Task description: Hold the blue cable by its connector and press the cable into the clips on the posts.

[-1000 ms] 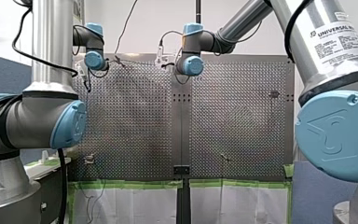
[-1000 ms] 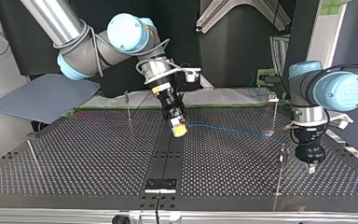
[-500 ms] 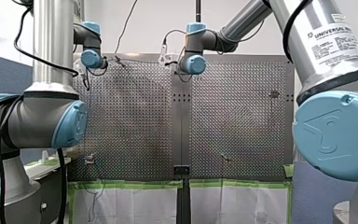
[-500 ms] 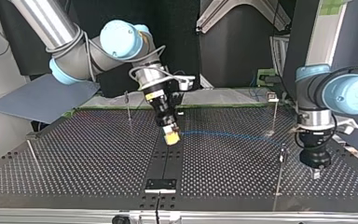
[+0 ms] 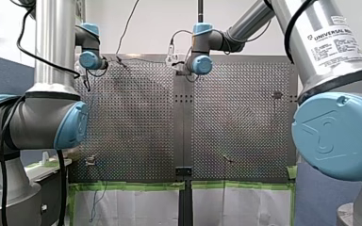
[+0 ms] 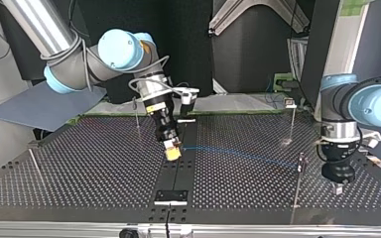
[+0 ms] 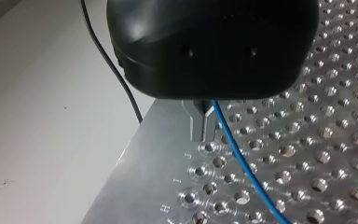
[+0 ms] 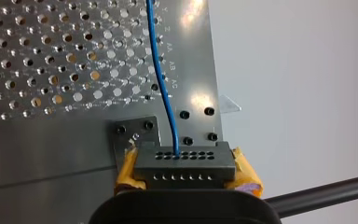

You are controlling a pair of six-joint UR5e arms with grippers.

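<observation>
Blue cable (image 8: 161, 70) ends in a connector (image 8: 184, 161) clamped by my right gripper (image 8: 185, 170). My left gripper (image 7: 203, 127), fingers together, hangs at the table (image 7: 158, 154) edge.

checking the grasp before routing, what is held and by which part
My right gripper clamps the grey connector of the blue cable by its two ends. The cable passes my left gripper; a hold there cannot be told.

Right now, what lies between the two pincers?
In the top view, a thin blue cable runs from my right pincer, past a slim metal post, towards my left pincer.
</observation>
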